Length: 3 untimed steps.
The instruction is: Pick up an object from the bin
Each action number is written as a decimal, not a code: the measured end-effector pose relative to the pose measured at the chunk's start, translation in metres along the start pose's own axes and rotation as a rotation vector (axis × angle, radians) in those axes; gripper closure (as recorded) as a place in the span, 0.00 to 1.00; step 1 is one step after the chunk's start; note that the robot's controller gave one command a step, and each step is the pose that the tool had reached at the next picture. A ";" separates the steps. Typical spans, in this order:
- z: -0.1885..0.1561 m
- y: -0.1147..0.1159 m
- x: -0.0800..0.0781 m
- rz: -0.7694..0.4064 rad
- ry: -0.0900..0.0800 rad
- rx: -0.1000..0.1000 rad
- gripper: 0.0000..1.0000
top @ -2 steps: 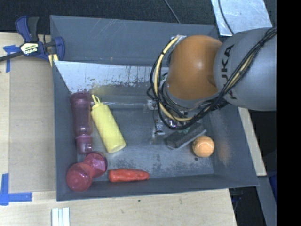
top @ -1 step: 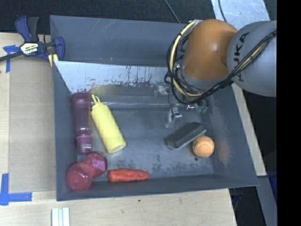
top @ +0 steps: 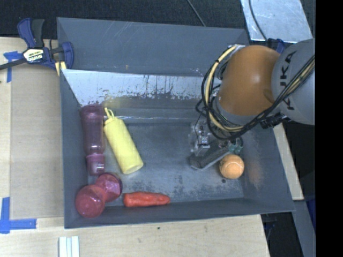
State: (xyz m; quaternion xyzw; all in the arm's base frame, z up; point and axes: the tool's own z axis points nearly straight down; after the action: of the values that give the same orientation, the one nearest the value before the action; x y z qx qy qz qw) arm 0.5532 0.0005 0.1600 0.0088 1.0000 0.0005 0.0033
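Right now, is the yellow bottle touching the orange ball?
No, the yellow bottle lies at the left beside the purple bottle, well apart from the orange ball at the right.

Arm: the grey arm (top: 297, 84) comes in from the right and bends steeply downward at its last link. Black lettering runs across its casing.
Cover: a rounded orange cover (top: 249, 82) caps the end of the arm. It bulges toward me and hides most of what hangs beneath it.
Cables: yellow and black cables (top: 210, 95) loop round the cover's left side and tuck under its lower edge. More black cable crosses the arm on the right.
Gripper: the gripper (top: 206, 155) pokes out below the cover toward the lower left. It sits down low, is grey metal, and leans rather than hanging plumb.
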 end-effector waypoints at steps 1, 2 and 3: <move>0.000 0.000 0.000 0.000 0.000 0.000 1.00; -0.016 -0.005 0.007 -0.046 -0.005 0.000 1.00; 0.024 -0.104 0.019 0.107 -0.003 0.000 1.00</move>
State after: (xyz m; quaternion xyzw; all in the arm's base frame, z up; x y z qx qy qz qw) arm 0.5328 -0.1032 0.1355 0.0624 0.9980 0.0008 0.0046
